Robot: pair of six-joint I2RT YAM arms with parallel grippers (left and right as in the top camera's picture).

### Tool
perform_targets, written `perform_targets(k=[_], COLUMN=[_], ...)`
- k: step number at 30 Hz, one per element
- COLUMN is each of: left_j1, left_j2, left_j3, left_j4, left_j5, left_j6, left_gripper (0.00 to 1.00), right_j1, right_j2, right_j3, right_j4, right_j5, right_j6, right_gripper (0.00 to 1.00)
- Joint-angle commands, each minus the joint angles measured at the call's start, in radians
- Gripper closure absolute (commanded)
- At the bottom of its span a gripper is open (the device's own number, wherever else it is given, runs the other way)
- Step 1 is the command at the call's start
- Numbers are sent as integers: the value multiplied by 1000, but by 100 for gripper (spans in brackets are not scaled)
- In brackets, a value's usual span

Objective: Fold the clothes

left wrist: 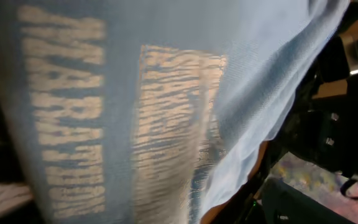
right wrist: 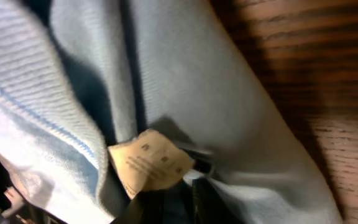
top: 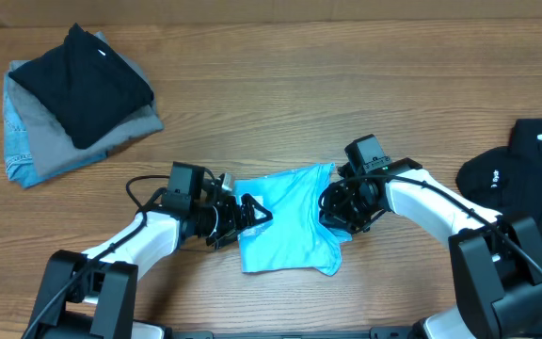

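The light blue T-shirt [top: 285, 226] lies bunched on the wooden table between my two grippers. My left gripper [top: 249, 215] is at the shirt's left edge and wide open. In the left wrist view the shirt [left wrist: 166, 93] fills the frame, with pale lettering showing through, and hides the fingers. My right gripper [top: 332, 205] is at the shirt's right edge. In the right wrist view its dark fingers [right wrist: 173, 205] are at the blue cloth [right wrist: 229, 112], just below a cream tag [right wrist: 151, 160].
A stack of folded clothes [top: 78, 89], black on grey on blue, sits at the back left. A black garment [top: 525, 165] lies at the right edge. The wooden table [top: 299, 94] shows behind the shirt.
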Motion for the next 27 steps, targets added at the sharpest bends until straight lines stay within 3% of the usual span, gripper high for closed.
perform_targets(k=[1,8,9,10,14,17,19,27], left_j1=[-2,-23,-32,-47,-87,-87,-73,58], left_j2=[19,19,19,19,19,18,18,7], left_j3=[-45,-53,-54,-54,-53,-50,-37,209], left_j4=[32,86,95,122,212,229,224,83], left_j5=[-24,-97,-103,-107,-146,-150,-124,-11], left_j6=[-56,-83,-83,-83,-69,-18,36,184], left_gripper=[19,21,25,37,70,83,96,96], right_j1=[4,4,4,4,4,1,-10,-59], right_j2=[6,6,6,6,6,1,-29,-229], right_j3=[-4,-4,-4,-4,-4,-3,2,137], right_j4=[19,19,19,19,10,-13,-39,-269], right_j5=[10,10,10,10,10,11,19,145], right_j6=[56,56,56,56,56,51,21,-56], right_gripper=[80,80,80,80,82,82,82,82])
